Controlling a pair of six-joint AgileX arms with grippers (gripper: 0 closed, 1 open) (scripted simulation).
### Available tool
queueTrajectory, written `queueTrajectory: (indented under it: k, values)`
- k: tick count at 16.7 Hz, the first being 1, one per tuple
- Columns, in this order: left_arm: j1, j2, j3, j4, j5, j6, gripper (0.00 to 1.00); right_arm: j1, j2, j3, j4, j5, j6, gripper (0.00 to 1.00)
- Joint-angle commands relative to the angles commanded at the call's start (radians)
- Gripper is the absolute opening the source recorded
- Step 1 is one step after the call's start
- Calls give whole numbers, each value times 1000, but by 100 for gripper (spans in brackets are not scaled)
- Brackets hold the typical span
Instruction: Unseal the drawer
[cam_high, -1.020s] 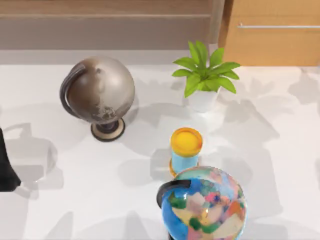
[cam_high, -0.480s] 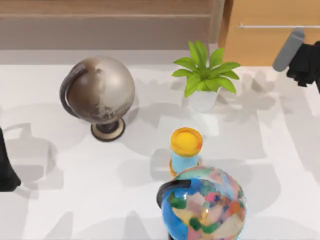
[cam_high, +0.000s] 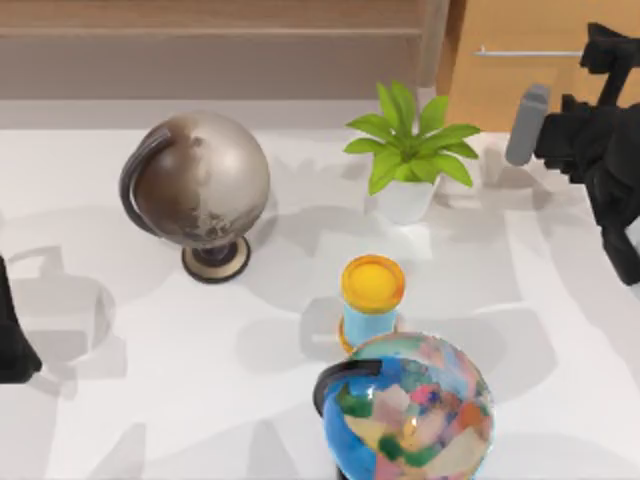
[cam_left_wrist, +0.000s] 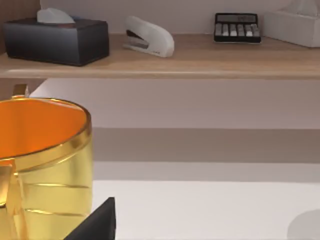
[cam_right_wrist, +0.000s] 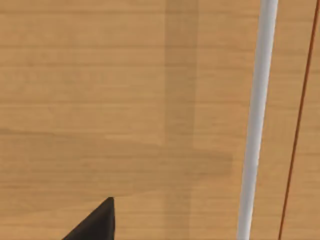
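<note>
The drawer (cam_high: 520, 85) is a light orange-brown wooden front at the back right, with a thin silver bar handle (cam_high: 525, 51) running across it. It looks pushed in. My right gripper (cam_high: 612, 45) has reached up to the right end of that handle, and its black wrist covers part of the bar. In the right wrist view the wooden drawer front (cam_right_wrist: 100, 100) is very close, with the silver handle (cam_right_wrist: 255, 120) running past it. My left arm (cam_high: 12, 340) stays parked at the table's left edge.
A grey-brown globe (cam_high: 200, 185) stands at the left. A potted plant (cam_high: 408, 150), a yellow-topped blue cylinder (cam_high: 372, 295) and a colourful globe (cam_high: 410, 405) stand in the middle. A wide handle-less panel (cam_high: 210, 50) lines the back. A gold mug (cam_left_wrist: 45, 165) sits close in the left wrist view.
My right arm came in from the right edge and moved left and back until its gripper reached the drawer handle. The left arm and all the objects stayed put.
</note>
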Motion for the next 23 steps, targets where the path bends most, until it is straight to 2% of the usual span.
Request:
queueTrajectory:
  k: [13,23]
  values:
    - [0,0,0,0,0,0,100,-13,52,117,-65,-12,-1,100]
    - [0,0,0,0,0,0,100,-13,52,117,-65,-12,-1,25]
